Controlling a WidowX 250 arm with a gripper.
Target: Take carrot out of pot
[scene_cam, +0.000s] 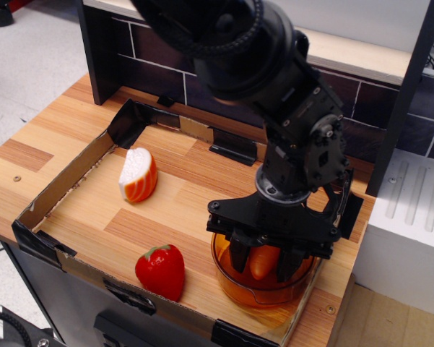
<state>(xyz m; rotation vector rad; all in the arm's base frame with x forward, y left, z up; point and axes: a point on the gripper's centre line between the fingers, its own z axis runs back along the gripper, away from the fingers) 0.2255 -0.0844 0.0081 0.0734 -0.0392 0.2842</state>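
Note:
The orange carrot (pixel 264 261) stands tilted inside the translucent amber pot (pixel 235 286) at the front right of the wooden tray. My black gripper (pixel 263 262) reaches down into the pot. Its two fingers (pixel 239 256) press against the carrot from the left and right, so the gripper is shut on it. The carrot's lower end shows between the fingers. The pot rests on the tray floor.
A red strawberry (pixel 161 270) lies just left of the pot. An orange-and-white striped wedge (pixel 139 176) sits further back left. Low cardboard walls (pixel 58 189) edge the tray. A black post (pixel 97 50) and a tiled wall stand behind, and a white box (pixel 411 217) is at the right.

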